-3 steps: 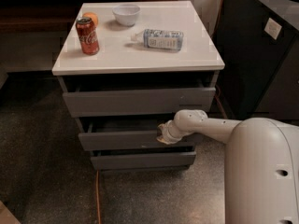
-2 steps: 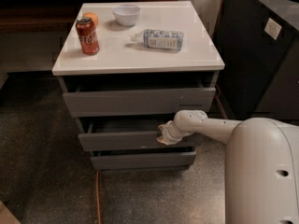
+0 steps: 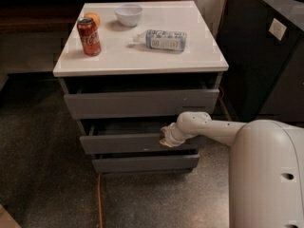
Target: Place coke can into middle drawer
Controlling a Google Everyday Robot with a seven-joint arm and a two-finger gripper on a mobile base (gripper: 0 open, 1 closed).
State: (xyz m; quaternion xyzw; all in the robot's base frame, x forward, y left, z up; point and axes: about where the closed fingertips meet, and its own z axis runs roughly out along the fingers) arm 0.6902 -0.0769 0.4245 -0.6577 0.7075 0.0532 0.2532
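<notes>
The red coke can (image 3: 89,36) stands upright on the left of the white cabinet top (image 3: 199,51). The middle drawer (image 3: 123,143) is a dark grey flat front, pulled out partly, with a dark gap above it. My gripper (image 3: 166,139) is at the top edge of the middle drawer's front, right of its centre, at the end of my white arm (image 3: 216,128) that reaches in from the lower right. The inside of the drawer is dark and mostly hidden.
A white bowl (image 3: 128,14) and an orange fruit (image 3: 93,18) sit at the back of the top. A clear plastic bottle (image 3: 164,39) lies on its side. The top drawer (image 3: 142,103) and bottom drawer (image 3: 142,163) stick out slightly. A black cabinet (image 3: 266,46) stands to the right.
</notes>
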